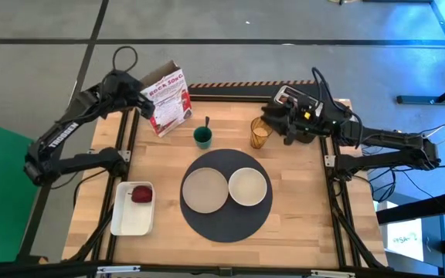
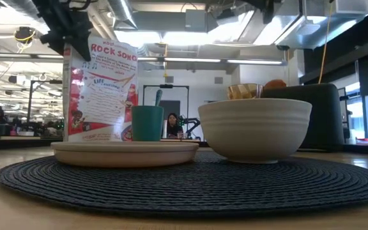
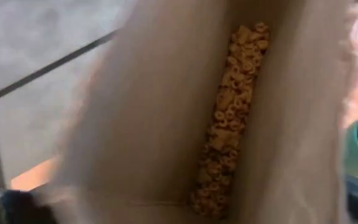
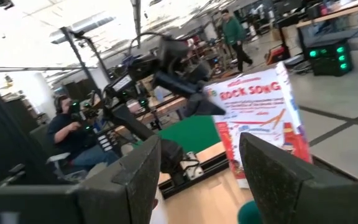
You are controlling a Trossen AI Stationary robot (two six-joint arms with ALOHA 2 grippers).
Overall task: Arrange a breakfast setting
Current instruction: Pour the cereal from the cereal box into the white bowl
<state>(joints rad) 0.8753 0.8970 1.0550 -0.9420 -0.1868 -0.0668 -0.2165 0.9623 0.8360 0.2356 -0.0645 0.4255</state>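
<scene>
One dark mat (image 1: 226, 194) centres the wooden table (image 1: 300, 177).

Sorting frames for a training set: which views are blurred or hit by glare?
Left wrist view: soft throughout, the cereal and bag lining smeared. Right wrist view: motion-blurred, the cereal box lettering still readable. Low view: bright ceiling lights wash out the background, the bowl sharp. High view: evenly lit.
</scene>
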